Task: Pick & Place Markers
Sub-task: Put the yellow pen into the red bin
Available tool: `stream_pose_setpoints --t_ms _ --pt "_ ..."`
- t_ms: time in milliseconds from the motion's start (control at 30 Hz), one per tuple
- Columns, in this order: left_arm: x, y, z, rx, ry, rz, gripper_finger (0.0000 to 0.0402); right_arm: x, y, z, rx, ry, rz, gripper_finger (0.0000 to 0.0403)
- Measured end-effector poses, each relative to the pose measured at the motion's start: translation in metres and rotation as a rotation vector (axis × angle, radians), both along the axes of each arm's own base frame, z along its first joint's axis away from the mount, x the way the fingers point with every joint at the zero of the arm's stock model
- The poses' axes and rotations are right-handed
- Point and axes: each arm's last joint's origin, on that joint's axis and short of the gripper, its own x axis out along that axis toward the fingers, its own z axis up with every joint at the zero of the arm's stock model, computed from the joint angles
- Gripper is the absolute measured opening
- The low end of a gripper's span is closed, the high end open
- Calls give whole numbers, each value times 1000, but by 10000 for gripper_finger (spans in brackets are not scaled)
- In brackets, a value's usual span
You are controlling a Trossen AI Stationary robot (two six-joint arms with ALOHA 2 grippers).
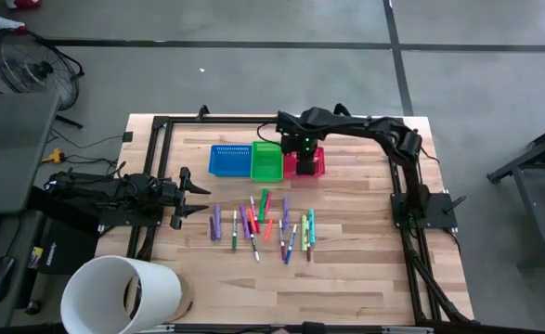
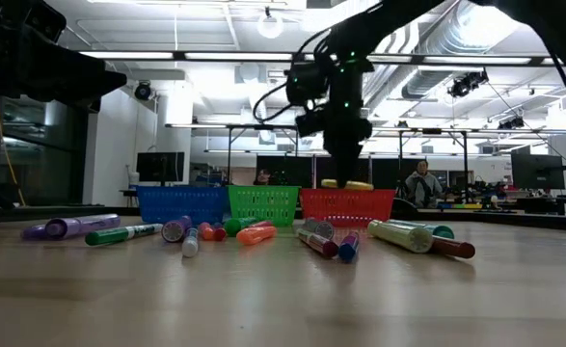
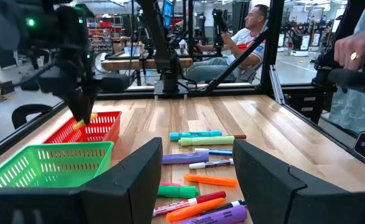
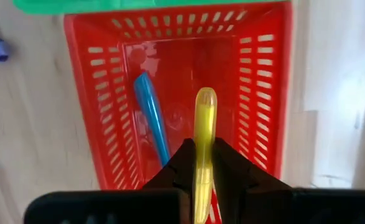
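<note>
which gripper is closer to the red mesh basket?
Right. The right gripper hangs directly above the red plastic mesh basket, fingers shut on a yellow marker. The left gripper waits open near the table's left edge.

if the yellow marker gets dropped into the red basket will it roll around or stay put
The yellow marker, pinched in the right end effector, looks round and stiff, so it would probably roll a bit. The red basket walls should stop it, likely near the blue marker.

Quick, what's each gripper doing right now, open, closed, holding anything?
Left gripper: open, empty, waiting at the table's left side.
Right gripper: closed on a yellow marker, above the red basket.
</note>
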Motion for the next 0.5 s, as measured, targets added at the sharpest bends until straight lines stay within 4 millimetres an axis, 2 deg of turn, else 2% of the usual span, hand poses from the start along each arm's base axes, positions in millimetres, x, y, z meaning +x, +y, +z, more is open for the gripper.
stream_pose_setpoints --t_ms 167,300,500 --pt "0 0 0 0 0 0 195 2 -4 -12 16 20 16 24" --pt "0 0 0 0 0 0 195 2 -5 -13 40 10 41 25" --pt "0 0 0 0 0 0 195 -1 -3 -24 67 18 51 54"
